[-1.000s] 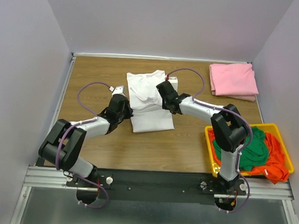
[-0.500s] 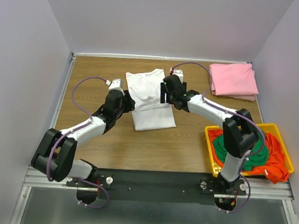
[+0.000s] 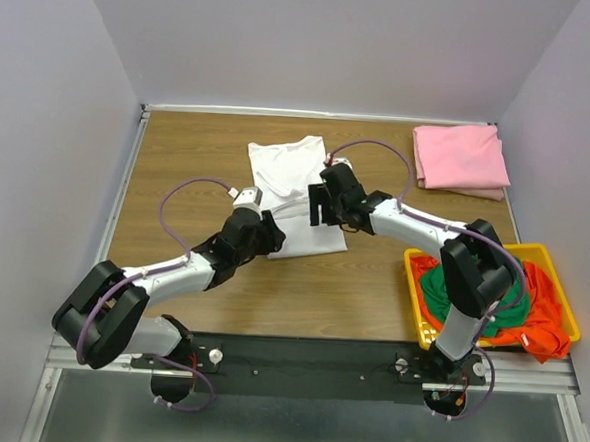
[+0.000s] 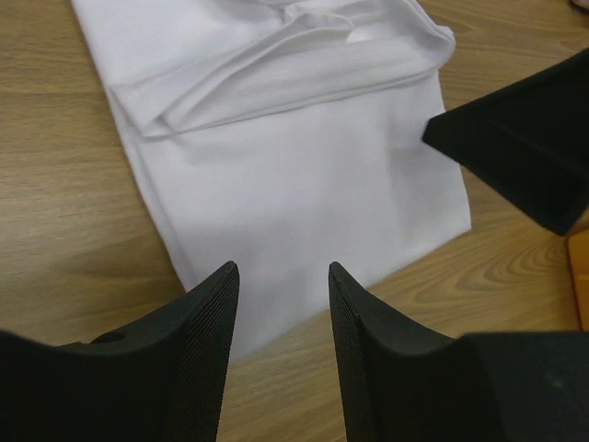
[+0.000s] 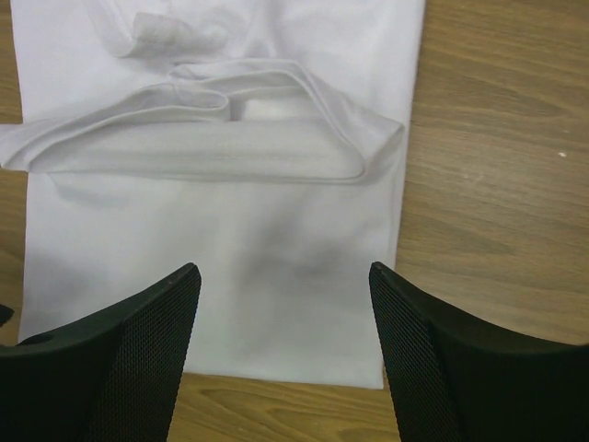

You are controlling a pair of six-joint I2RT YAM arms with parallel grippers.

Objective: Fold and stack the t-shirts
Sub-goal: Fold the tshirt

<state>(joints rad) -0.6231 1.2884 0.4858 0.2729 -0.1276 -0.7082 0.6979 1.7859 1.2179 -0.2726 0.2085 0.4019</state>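
Over the white t-shirt point(image 3: 283, 165), left gripper point(image 4: 283, 272) at 7 o'clock stands half open, right gripper point(image 5: 285, 272) at 4 o'clock wide, both empty.

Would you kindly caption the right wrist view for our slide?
Open right gripper poised above the partly folded white t-shirt on the wooden table.
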